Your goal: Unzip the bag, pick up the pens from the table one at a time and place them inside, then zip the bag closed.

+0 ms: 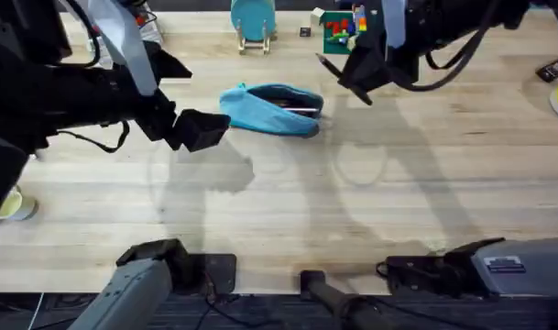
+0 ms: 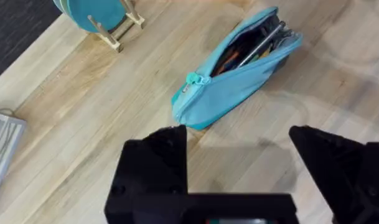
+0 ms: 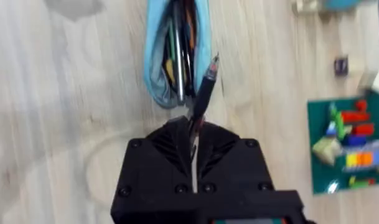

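Plainly, the right gripper (image 3: 194,134) is clenched on a dark pen (image 3: 205,90), its two black fingers pressed together with the pen's lower end pinched between them and the tip sticking out over the rim of the bag (image 3: 157,62). The bag is unzipped, its mouth gaping, and a silver pen (image 3: 177,50) already lies inside along with some dark and orange-tinted things I cannot make out. The left gripper (image 2: 239,162) hangs released, its fingers (image 2: 155,168) spread wide apart and holding nothing, just short of the bag's closed end, where the zipper pull (image 2: 193,79) sits (the gripper does not touch the fabric). From overhead the light blue bag (image 1: 265,112) lies on the table (image 1: 288,211) toward the far middle, tilted slightly, with the left gripper (image 1: 205,128) just beside its left end and the right gripper (image 1: 356,78) raised off to the bag's right. The table is pale plank wood, crossed by soft shadows of the arms. At the far edge stand a round teal disc on a wooden stand (image 1: 253,20) and a green board with coloured blocks (image 1: 341,29); a small dark cube (image 1: 305,32) lies between them.
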